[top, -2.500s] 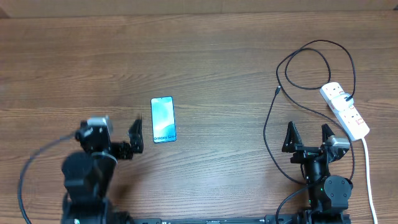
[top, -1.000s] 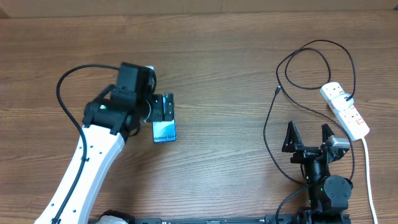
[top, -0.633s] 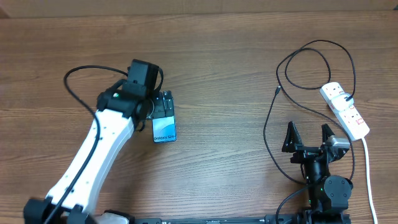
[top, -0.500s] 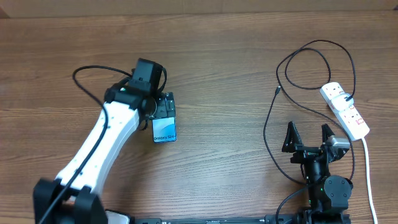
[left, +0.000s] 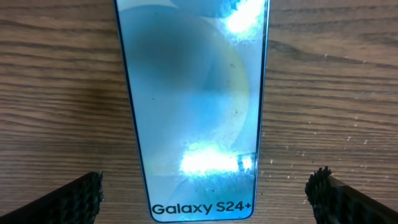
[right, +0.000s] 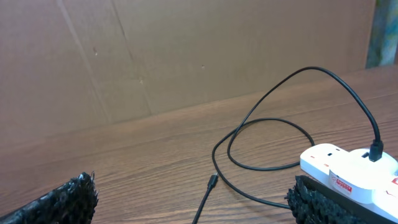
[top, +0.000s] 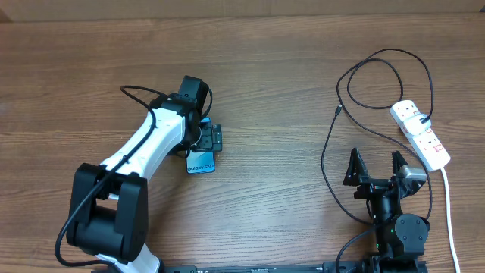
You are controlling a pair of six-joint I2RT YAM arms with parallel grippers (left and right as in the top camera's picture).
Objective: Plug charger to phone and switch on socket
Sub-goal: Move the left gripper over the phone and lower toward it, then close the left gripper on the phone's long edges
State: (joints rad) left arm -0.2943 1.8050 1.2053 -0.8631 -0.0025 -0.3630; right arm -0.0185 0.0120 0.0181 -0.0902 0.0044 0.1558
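You're on the grasp step: left gripper (left: pixel 205 190) straddles the phone (left: pixel 196 93), centre-left, jaws apart, so close squarely on its long edges next; right gripper (top: pixel 375 164) sits spread wide, lower right.

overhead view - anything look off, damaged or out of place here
Nothing stands out. The phone lies flat and lit under the open left gripper. The charger lies in loose loops, its connector free on the table and its other end plugged into the socket. No damage or spills visible.

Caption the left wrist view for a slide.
Open left gripper straddling the lit Galaxy S24+ phone, flat on the wooden table.
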